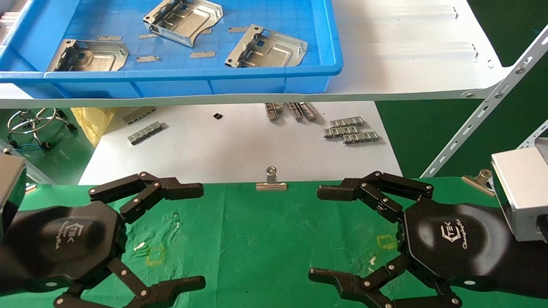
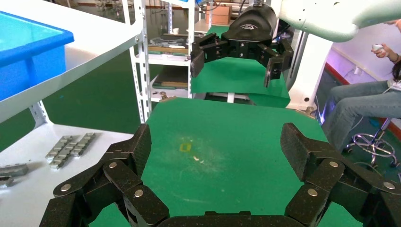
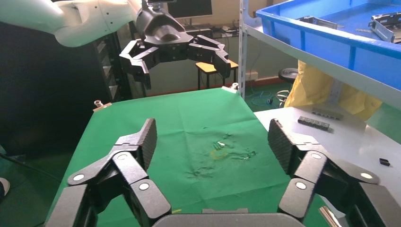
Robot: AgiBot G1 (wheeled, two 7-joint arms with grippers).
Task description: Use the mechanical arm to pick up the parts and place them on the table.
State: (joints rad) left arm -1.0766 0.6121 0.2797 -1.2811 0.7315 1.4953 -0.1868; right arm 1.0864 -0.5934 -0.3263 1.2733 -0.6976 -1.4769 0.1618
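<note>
Three silvery sheet-metal parts lie in a blue tray (image 1: 171, 81) on the white shelf: one at the left (image 1: 87, 55), one at the back (image 1: 184, 19), one at the right (image 1: 265, 49). Both black claw grippers hover high over the green-clothed table (image 1: 257, 239), far from the parts. My left gripper (image 1: 202, 236) (image 2: 217, 146) is open and holds nothing. My right gripper (image 1: 314, 233) (image 3: 213, 137) is open and empty too. They face each other across the cloth. Each wrist view shows the other arm's gripper farther off.
Ribbed grey strips (image 1: 351, 130) and a small black piece (image 1: 218, 116) lie on the white board (image 1: 235, 162) under the shelf (image 1: 406, 64). A binder clip (image 1: 271, 182) grips the cloth's far edge. Yellow square marks (image 1: 155, 255) (image 1: 386, 242) sit on the cloth. A slanted shelf brace (image 1: 483, 115) stands at right.
</note>
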